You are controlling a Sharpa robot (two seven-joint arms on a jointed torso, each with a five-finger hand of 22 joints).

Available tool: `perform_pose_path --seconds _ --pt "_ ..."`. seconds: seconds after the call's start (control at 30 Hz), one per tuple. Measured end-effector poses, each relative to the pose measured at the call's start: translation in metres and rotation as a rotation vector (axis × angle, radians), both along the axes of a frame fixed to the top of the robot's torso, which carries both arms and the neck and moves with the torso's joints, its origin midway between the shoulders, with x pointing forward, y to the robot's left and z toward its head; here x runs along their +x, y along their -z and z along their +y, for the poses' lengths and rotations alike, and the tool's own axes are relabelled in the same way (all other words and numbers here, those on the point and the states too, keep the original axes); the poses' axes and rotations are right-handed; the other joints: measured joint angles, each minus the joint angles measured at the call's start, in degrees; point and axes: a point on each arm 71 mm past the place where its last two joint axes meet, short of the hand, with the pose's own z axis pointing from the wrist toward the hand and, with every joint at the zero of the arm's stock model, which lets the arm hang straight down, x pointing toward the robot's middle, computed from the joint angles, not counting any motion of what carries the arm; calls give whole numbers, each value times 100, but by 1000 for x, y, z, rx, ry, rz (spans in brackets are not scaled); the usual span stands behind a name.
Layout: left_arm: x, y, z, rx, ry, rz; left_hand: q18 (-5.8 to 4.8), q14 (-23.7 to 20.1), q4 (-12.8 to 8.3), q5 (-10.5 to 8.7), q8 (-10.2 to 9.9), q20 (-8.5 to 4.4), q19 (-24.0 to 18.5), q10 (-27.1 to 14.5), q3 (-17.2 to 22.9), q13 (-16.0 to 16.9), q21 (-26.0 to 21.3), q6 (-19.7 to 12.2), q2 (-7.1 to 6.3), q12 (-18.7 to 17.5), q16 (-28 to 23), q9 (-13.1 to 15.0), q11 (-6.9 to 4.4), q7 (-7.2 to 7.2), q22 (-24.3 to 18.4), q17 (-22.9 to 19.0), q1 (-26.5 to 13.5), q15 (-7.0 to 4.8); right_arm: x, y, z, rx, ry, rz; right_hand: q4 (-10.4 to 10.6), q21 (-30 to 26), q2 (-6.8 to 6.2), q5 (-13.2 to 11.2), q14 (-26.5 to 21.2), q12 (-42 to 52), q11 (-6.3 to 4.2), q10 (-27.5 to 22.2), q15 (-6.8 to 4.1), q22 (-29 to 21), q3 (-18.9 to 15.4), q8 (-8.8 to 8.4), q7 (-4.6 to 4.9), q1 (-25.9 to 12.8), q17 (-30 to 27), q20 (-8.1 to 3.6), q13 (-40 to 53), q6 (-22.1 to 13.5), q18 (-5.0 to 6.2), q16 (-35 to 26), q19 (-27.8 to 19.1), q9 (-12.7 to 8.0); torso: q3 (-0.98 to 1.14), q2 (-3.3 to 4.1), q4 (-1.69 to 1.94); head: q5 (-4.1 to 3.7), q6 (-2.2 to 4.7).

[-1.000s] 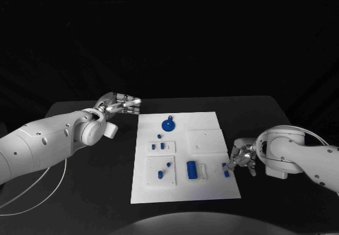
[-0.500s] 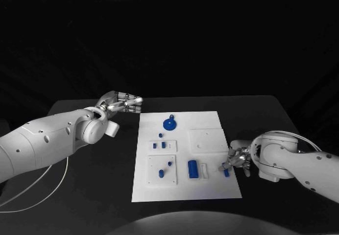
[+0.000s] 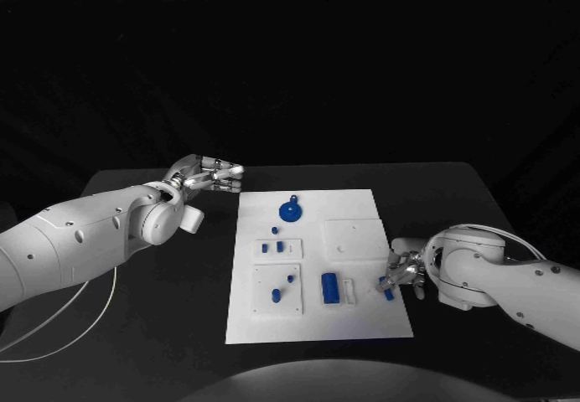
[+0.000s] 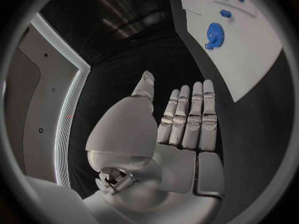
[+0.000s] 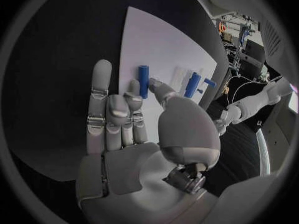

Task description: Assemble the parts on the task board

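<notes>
The white task board (image 3: 363, 322) lies mid-table. It carries a blue gear-shaped part (image 3: 289, 211), small blue pieces (image 3: 276, 247), a blue cylinder (image 3: 328, 288) and a blue peg (image 3: 387, 291) at its right edge. My right hand (image 3: 406, 272) is at that edge. In the right wrist view the peg (image 5: 143, 79) lies between a curled finger and the thumb. Whether they pinch it is unclear. My left hand (image 3: 205, 177) hovers off the board's far left corner, fingers straight and holding nothing (image 4: 187, 119). The left wrist view shows the gear-shaped part (image 4: 214, 36) on the board (image 4: 261, 55).
A white cable (image 3: 73, 331) loops over the table at the left, below my left arm. A white block (image 3: 349, 292) lies beside the blue cylinder (image 5: 192, 84). Bare black table surrounds the board on all sides.
My right hand has edged left, closer onto the peg at the board's right edge. The left hand has stayed in place.
</notes>
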Motion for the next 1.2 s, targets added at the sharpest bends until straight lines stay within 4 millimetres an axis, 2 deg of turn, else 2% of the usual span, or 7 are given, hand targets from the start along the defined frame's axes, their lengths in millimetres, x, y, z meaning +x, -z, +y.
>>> perform_pose_path --seconds 0.13,0.4,0.53,0.6,0.67,0.73,1.2 --pt "0 0 1 1 -1 2 0 0 0 0 0 0 0 0 0 0 0 -3 0 0 0 0 0 3 0 0 0 0 -1 0 1 6 4 -6 28 188 0 443 -9 -28 1 -1 10 289 28 0 17 0 5 41 -41 -4 75 -20 -42 67 0 0 -2 4 0" --pt "0 1 1 3 -3 7 0 0 0 0 0 0 0 0 0 0 0 -20 0 0 0 0 0 21 0 0 0 0 -3 0 3 63 59 -15 217 234 47 768 -11 -27 29 -34 31 525 217 -17 162 -94 23 19 -61 -90 91 -27 -62 150 1 2 -1 12 1" --pt "0 1 1 4 -3 10 0 0 0 0 0 0 0 0 0 0 0 -21 0 0 0 0 0 21 0 0 0 0 -6 0 7 131 115 -5 168 234 32 859 -11 -66 14 -44 31 586 168 -269 202 -109 22 39 -85 -108 102 -41 -82 136 2 3 2 16 -8" --pt "0 1 1 4 -3 11 0 0 0 0 0 0 0 0 0 0 0 -21 0 0 0 0 0 21 -1 0 0 0 -8 0 9 161 138 4 167 234 32 859 -11 -66 8 -50 32 597 168 -249 220 -109 16 39 -92 -93 105 -41 -82 -403 2 3 2 20 -12" --pt "0 1 1 4 -3 12 0 0 0 0 0 0 0 0 0 0 0 -20 0 0 0 0 0 21 0 0 0 0 -9 -1 11 197 161 15 167 234 32 860 -11 -89 8 -50 32 604 168 -231 223 -109 7 39 -106 -88 106 -68 -82 -1363 1 3 2 21 -13" --pt "0 1 1 5 -3 13 0 0 0 0 0 0 0 0 0 0 0 -20 0 0 0 0 0 21 -1 0 0 0 -11 -2 14 225 178 26 36 234 32 868 -11 -89 7 -51 32 616 300 -255 219 -109 2 39 -117 -63 110 -68 -82 -1612 0 2 2 23 -14" --pt "0 2 1 6 -1 19 0 0 0 0 0 0 0 0 0 0 0 -20 0 0 0 0 -1 21 -1 0 0 0 -16 -1 27 332 238 92 35 186 31 835 -13 -111 -2 -61 34 653 300 -228 199 -109 0 39 -145 15 118 -67 -82 -1620 -4 1 -2 25 -27"
